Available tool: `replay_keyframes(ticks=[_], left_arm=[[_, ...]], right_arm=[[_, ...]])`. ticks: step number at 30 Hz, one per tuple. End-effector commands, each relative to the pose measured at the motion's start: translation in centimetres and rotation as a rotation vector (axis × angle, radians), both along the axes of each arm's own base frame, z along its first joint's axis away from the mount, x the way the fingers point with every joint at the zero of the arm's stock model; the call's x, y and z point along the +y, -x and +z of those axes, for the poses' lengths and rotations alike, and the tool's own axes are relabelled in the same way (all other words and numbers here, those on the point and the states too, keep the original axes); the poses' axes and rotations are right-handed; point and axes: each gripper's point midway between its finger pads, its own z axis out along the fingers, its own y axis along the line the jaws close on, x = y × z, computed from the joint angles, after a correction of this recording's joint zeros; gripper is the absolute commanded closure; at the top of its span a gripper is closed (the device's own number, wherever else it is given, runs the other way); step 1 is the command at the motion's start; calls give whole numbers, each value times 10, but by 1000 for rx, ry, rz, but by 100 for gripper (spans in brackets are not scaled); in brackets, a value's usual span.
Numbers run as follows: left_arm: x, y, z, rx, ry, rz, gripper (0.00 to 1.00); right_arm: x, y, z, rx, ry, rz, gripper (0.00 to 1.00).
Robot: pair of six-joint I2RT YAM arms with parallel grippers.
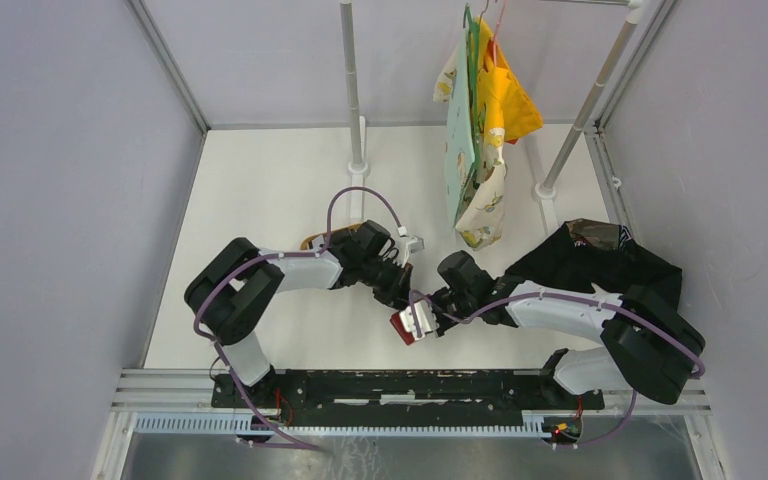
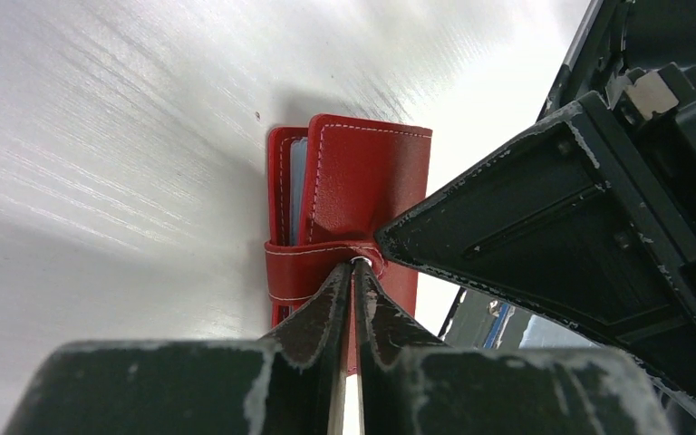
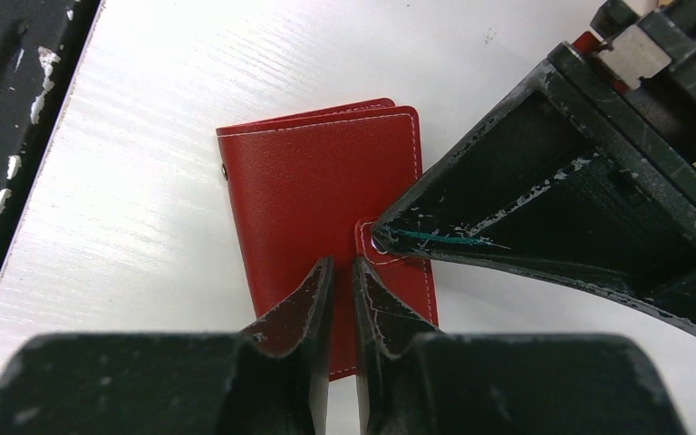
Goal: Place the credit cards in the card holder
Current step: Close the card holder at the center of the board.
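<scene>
Judging progress as near complete: card holder (image 3: 317,181) lies folded on the table (image 3: 145,299) directly beneath both hands, left hand (image 2: 353,272) pressed together on its snap tab (image 2: 308,263), right hand (image 3: 342,272) likewise closed and empty, no loose credit cards visible.

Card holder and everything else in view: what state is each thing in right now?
card holder: folded shut, lying flat on the table
snap tab: wrapped over the front; fastened or not, cannot tell
left gripper: shut, tips on the snap tab
right gripper: shut, holding nothing, tips beside the tab
clothes: hanging above the table
black fabric: crumpled at the table's right side
</scene>
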Motion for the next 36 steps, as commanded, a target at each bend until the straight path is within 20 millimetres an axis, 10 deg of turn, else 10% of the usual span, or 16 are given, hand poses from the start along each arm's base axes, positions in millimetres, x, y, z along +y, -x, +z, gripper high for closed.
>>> replay_keyframes(ticks=[1, 14, 36], left_arm=[[25, 6, -42, 28, -190, 73, 88], [25, 7, -44, 23, -215, 79, 89], [25, 8, -44, 25, -214, 67, 89]], right_arm=[[6, -10, 5, -42, -12, -20, 82], [5, -18, 35, -138, -65, -15, 69], [17, -18, 18, -194, 27, 43, 69]])
